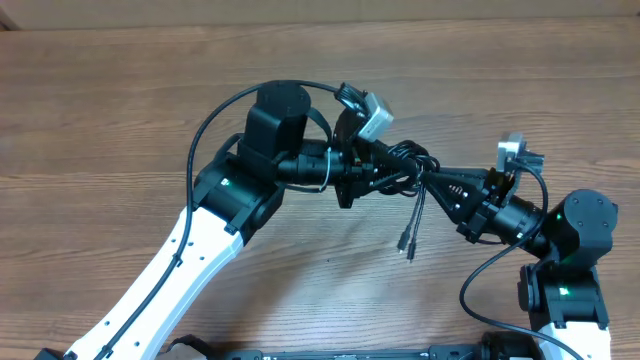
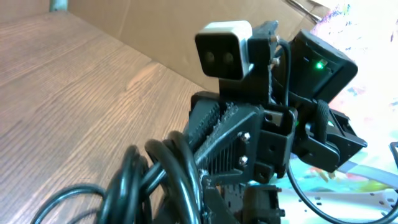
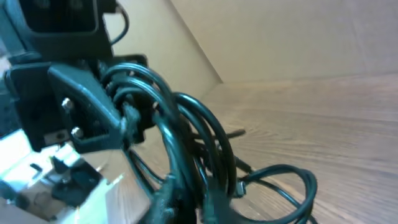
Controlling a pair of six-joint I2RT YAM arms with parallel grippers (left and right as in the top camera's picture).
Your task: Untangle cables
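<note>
The cables [image 1: 408,158] are a knotted bundle of thin black cords, held up off the table between the two arms. My left gripper [image 1: 390,166] is shut on the bundle's left side. From the right, my right gripper [image 1: 428,177] is shut on the same bundle. Two plug ends [image 1: 405,243] dangle below it. In the left wrist view the cables [image 2: 166,180] loop close to the lens, with the right gripper's fingers [image 2: 224,140] behind them. The right wrist view shows the cables [image 3: 193,134] coiled over its own fingers [image 3: 177,202], facing the left gripper's fingers [image 3: 84,109].
The wooden table [image 1: 120,90] spreads to the left and behind the arms. A cardboard wall [image 2: 161,25] stands at the far edge. A black rail [image 1: 350,353] runs along the near edge between the arm bases.
</note>
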